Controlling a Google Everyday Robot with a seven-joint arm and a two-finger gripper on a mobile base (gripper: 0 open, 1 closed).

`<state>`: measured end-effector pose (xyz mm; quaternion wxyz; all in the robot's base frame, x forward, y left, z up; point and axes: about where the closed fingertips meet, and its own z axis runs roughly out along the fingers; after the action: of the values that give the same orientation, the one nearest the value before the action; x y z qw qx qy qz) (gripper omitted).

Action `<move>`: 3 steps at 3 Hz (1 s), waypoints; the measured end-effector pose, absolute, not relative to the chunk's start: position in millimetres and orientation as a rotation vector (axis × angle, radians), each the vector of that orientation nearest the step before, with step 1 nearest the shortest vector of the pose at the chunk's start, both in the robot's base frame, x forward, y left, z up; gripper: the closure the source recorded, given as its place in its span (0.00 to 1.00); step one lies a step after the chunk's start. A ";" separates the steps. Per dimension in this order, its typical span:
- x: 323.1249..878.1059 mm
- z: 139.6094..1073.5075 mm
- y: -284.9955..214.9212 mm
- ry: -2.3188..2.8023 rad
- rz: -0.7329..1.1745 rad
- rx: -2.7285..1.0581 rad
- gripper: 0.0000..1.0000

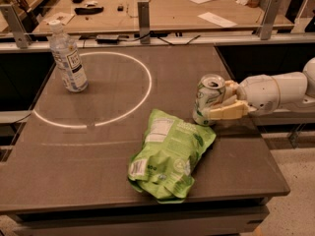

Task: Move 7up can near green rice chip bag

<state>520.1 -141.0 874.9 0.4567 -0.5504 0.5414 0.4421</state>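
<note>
7up can (208, 98) leans slightly, pinched from the right by the gripper (220, 104), over the right side of the worktop (93, 151). We note its base just beside the upper corner of the green rice chip bag (170, 156). A clear bottle (69, 58) stands well apart at far left.

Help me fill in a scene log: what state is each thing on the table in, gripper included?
Silver-white aluminium 7up can: slightly tilted, clamped in the gripper, beside the bag's upper right corner.
Crinkled lime-green rice chip bag: lying flat, label side up.
Clear plastic bottle: upright, capped, at the table's left rear.
Gripper: at the table's right edge, fingers shut on the can.
</note>
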 end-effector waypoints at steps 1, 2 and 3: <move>521.1 868.3 -134.5 1.350 1.035 -1.354 0.82; 526.1 866.5 -128.4 1.363 0.989 -1.324 0.60; 528.9 865.1 -126.8 1.380 0.959 -1.309 0.37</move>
<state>528.9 -126.8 865.1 0.4845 -0.5375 0.5669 0.3937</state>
